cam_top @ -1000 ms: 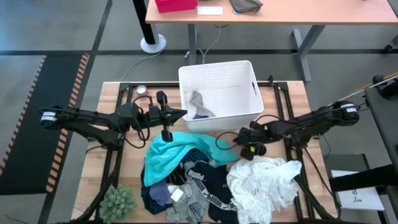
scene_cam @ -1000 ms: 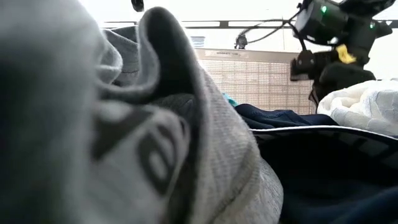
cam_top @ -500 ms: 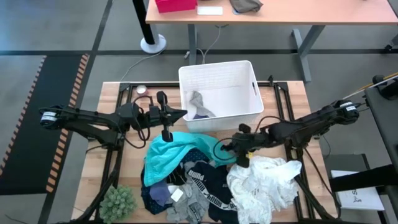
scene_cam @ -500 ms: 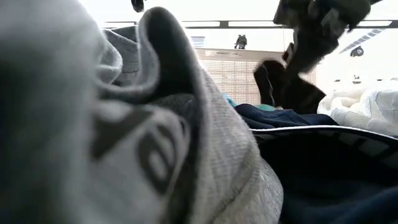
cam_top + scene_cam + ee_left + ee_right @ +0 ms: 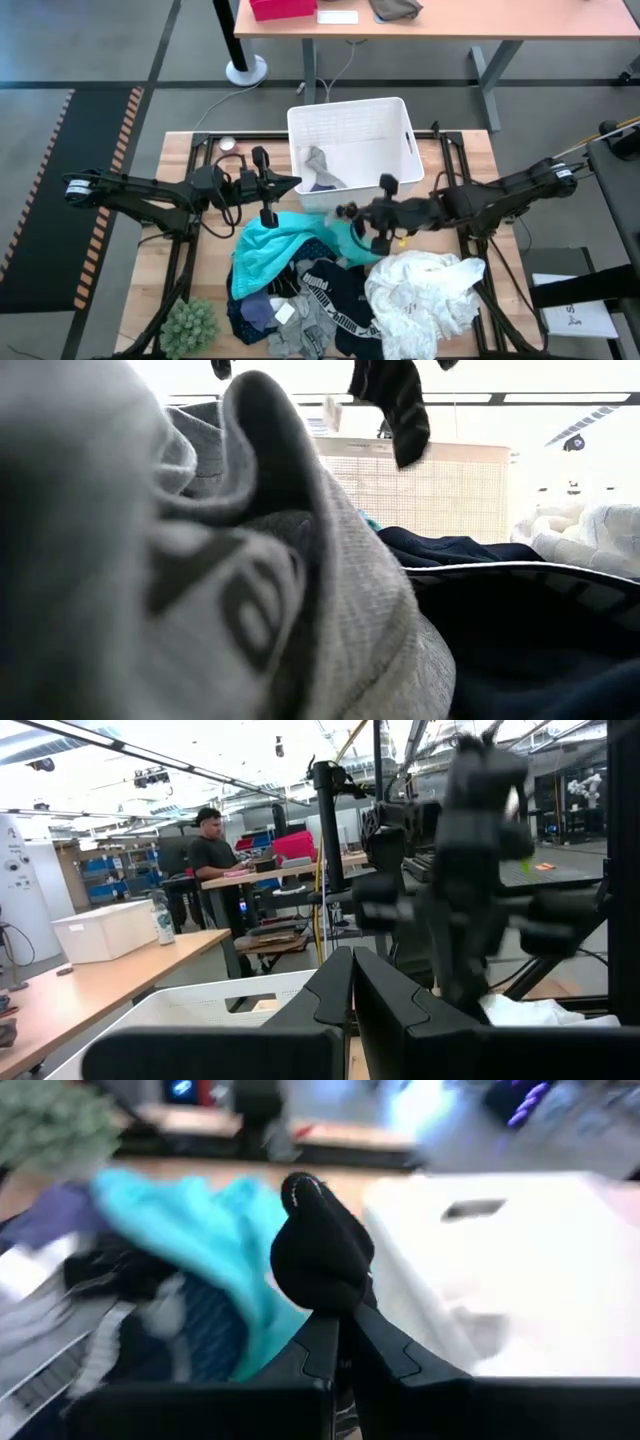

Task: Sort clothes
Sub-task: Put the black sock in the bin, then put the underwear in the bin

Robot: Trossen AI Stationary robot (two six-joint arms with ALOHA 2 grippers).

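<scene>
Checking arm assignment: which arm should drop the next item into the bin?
Right. Its tool is shut on a dark sock, lifted beside the white bin. The left tool is shut, empty, waiting by the bin's other corner.

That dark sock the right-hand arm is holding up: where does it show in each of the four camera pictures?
High view: the dark sock is at the right gripper, just in front of the white bin.
Low view: it hangs at top centre, before the bin.
Left wrist view: I cannot make it out.
Right wrist view: bunched between the fingers, centre, bin alongside.
Shared landmark: the white bin.
</scene>
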